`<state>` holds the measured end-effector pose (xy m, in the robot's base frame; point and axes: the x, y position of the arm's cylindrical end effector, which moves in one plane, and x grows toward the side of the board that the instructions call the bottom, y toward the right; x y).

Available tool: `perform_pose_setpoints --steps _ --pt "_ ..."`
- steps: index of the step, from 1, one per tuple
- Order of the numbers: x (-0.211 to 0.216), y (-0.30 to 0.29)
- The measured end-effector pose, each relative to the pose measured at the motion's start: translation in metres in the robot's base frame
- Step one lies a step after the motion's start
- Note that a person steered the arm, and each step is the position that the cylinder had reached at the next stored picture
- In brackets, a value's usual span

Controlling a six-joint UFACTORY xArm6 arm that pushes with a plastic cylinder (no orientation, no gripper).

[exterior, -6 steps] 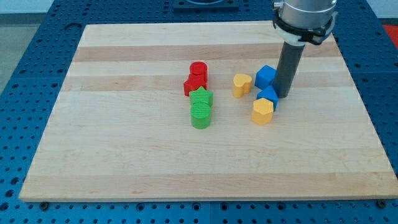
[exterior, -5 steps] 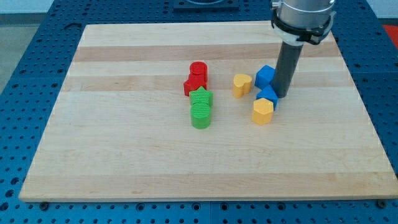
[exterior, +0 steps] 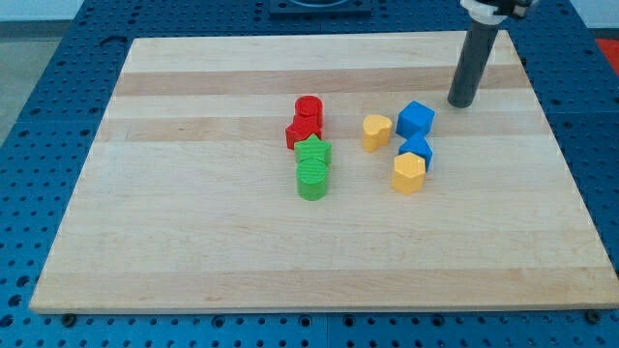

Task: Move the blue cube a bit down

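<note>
The blue cube (exterior: 416, 120) sits right of the board's middle. A second blue block (exterior: 417, 149) lies just below it, its shape unclear, and touches a yellow hexagonal block (exterior: 409, 173). My tip (exterior: 460, 103) rests on the board up and to the right of the blue cube, a short gap away and touching no block.
A yellow heart-like block (exterior: 376, 131) lies left of the blue cube. Two red blocks (exterior: 307, 120) and a green star (exterior: 313, 151) just behind a green cylinder (exterior: 312, 181) cluster at the middle. The wooden board's (exterior: 193, 242) top-right corner is close to my tip.
My tip has moved up and to the right, away from the two blue blocks it stood beside. The blocks have stayed where they were.
</note>
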<state>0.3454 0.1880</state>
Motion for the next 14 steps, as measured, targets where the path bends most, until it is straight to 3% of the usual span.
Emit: perform_pose_setpoints --steps 12,13,14 --pt "0.015 -0.056" --pt "-0.031 -0.102" --pt "-0.045 -0.161"
